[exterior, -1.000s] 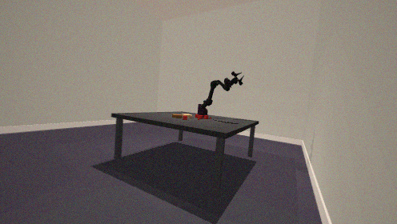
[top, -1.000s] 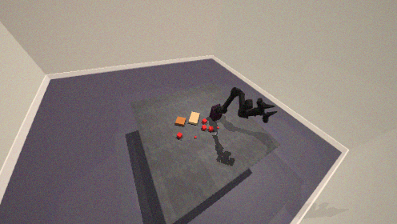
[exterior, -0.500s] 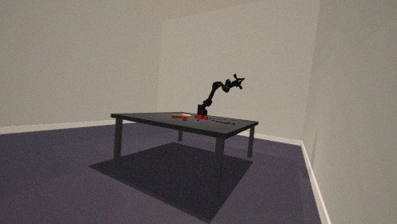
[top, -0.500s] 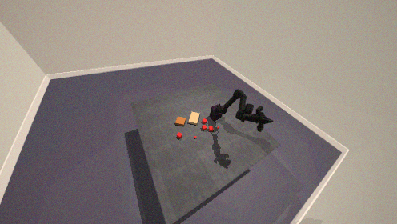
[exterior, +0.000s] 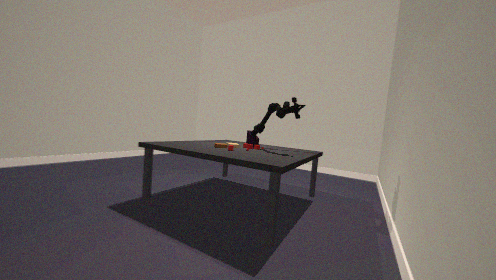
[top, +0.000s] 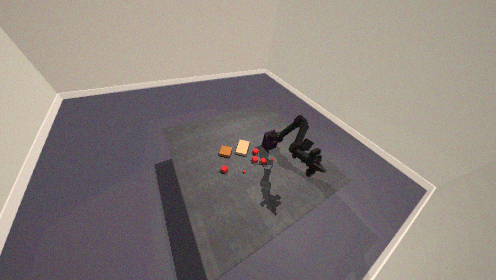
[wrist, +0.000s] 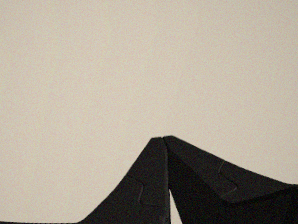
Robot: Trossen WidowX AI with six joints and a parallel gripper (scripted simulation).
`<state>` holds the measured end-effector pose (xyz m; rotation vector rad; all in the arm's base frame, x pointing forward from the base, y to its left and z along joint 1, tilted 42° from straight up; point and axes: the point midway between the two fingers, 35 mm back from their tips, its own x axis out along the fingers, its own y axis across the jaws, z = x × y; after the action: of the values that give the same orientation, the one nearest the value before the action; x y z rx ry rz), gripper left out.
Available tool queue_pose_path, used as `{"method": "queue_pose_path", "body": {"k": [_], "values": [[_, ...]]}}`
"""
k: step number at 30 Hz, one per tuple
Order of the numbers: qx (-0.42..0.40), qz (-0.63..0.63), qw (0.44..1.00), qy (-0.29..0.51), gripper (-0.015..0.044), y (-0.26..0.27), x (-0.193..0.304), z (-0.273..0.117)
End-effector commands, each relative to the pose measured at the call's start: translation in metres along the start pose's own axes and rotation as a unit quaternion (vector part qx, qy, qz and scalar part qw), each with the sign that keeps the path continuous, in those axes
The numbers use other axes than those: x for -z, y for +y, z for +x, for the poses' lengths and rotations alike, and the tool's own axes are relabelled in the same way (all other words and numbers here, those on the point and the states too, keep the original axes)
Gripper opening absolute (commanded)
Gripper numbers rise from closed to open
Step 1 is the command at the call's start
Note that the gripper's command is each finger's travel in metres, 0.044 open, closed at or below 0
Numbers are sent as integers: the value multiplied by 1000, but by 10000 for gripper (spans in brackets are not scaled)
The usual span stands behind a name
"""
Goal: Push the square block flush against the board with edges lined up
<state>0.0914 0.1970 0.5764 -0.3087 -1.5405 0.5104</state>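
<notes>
The orange-brown square block [top: 225,152] [exterior: 220,145] lies flat on the table. The pale tan board [top: 243,147] [exterior: 233,144] lies flat beside it, nearer the arm's base, with a narrow gap between them in the top view. My gripper [top: 324,170] [exterior: 304,106] [wrist: 161,147] is shut and empty, its fingertips together in the wrist view. It is raised high above the table, on the other side of the arm's base from the block and board, and touches neither. The wrist view shows only the fingers against a plain wall.
Red cubes [top: 255,151] [top: 255,159] [top: 263,161] stand close to the arm's base, on the board's side. Another red cube [top: 224,169] [exterior: 230,148] and a small red piece [top: 244,171] lie on the block's other side. The dark table [top: 215,220] [exterior: 200,150] carries everything.
</notes>
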Motion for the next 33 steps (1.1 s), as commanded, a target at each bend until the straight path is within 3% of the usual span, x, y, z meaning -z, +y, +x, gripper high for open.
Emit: {"method": "queue_pose_path", "body": {"k": [1,17,33], "values": [[-22,-7,999,31,0,14,21,-4],[-159,-81,963,200,0,68,150,-49],[-287,-91,864,403,0,93,288,-177]]}}
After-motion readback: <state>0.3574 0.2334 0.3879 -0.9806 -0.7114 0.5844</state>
